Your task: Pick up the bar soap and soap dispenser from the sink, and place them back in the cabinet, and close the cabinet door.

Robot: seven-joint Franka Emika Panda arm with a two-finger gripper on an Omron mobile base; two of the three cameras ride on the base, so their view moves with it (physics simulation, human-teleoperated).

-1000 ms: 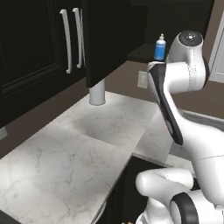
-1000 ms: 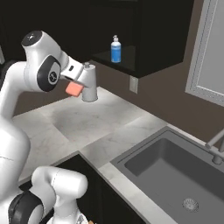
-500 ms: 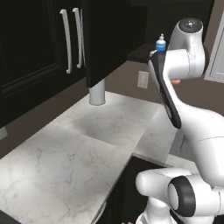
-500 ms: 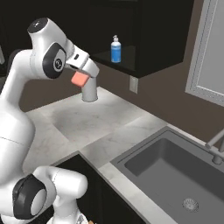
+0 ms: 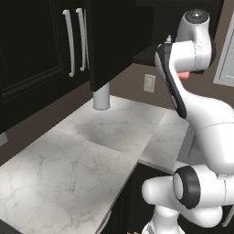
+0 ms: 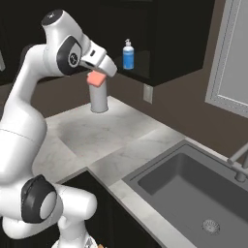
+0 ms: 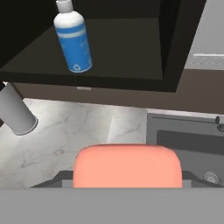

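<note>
My gripper [image 6: 96, 77] is shut on the bar soap [image 6: 96, 79], an orange-red block held high over the counter, just left of the open cabinet [image 6: 164, 72]. In the hand view the bar soap [image 7: 127, 166] sits between my fingers [image 7: 60, 177] at the bottom. The soap dispenser [image 6: 128, 54], a blue bottle with a white pump, stands upright on the cabinet shelf [image 7: 127, 65]; the hand view has the soap dispenser [image 7: 74, 41] at upper left. The cabinet door [image 5: 112, 41] stands open. The sink [image 6: 193, 189] lies low at the right.
A white paper towel roll [image 6: 99, 99] stands on the marble counter [image 6: 97, 131] under the cabinet. A wall outlet [image 6: 147, 93] sits below the shelf. The faucet [image 6: 237, 164] rises at the sink's far right. Two shut dark doors with silver handles [image 5: 68, 43] are to the left.
The hand has risen and swung right toward the open cabinet, carrying the bar soap with it. The dispenser has stayed put on the shelf.
</note>
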